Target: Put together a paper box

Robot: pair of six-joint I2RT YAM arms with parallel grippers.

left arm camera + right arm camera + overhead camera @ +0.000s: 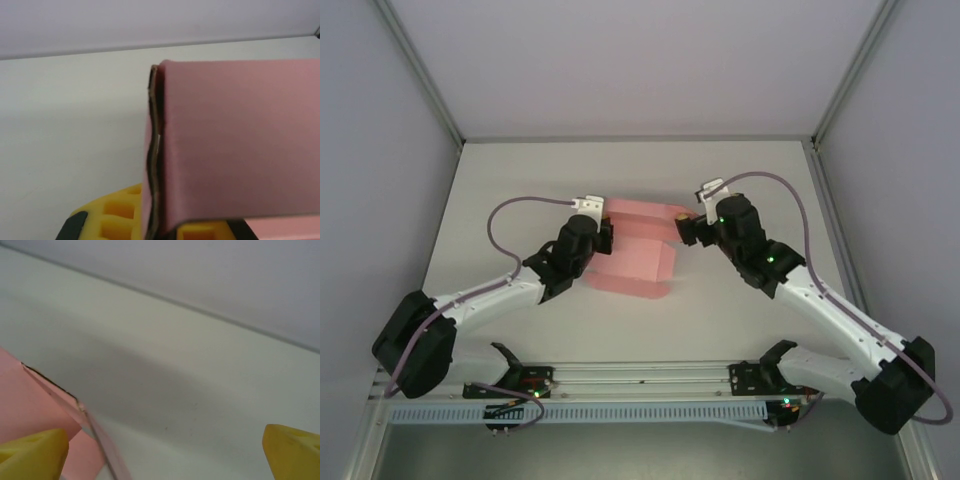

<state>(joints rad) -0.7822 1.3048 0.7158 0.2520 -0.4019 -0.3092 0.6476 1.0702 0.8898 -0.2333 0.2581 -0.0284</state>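
Left tool [604, 236] clamps the paper box [638, 258]; right tool [686, 228] gapes beside it.

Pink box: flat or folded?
Partly folded, not a closed box. From above the paper box has panels creased up; the left wrist view shows one panel bent over doubled layers.

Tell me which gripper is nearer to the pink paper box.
Left. The left gripper is shut on the left edge of the paper box, pinching the card. The right gripper stands open at the box's right corner, not closed on it.
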